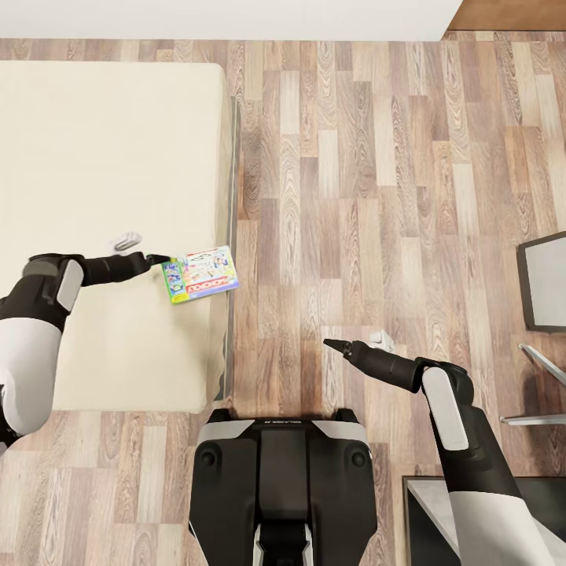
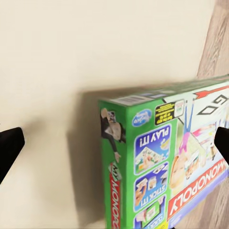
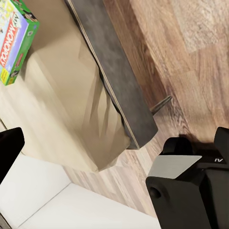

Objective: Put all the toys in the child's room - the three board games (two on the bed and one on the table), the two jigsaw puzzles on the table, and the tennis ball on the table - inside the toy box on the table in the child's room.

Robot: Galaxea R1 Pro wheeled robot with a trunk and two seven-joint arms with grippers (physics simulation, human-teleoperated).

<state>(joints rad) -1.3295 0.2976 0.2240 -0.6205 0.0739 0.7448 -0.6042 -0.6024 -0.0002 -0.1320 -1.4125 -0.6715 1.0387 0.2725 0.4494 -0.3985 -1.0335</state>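
Note:
One board game [image 1: 200,274], a green-edged pale blue Monopoly box, lies flat on the beige bed [image 1: 94,173] at its right edge, slightly overhanging the grey frame. My left gripper [image 1: 159,259] hovers at the box's left end and is open. In the left wrist view the box [image 2: 157,157] fills the space ahead of the spread fingertips [image 2: 9,148], which do not touch it. My right gripper [image 1: 330,343] hangs open over the wood floor, right of the bed. The right wrist view catches the box [image 3: 16,38] and the bed's corner [image 3: 114,86].
Wood-plank floor [image 1: 377,196] stretches between the bed and a pale grey panel with a dark edge [image 1: 544,283] at the right border. Thin grey rails [image 1: 534,393] and a dark cabinet corner [image 1: 428,511] sit at the lower right. My base [image 1: 281,472] stands at the bed's foot corner.

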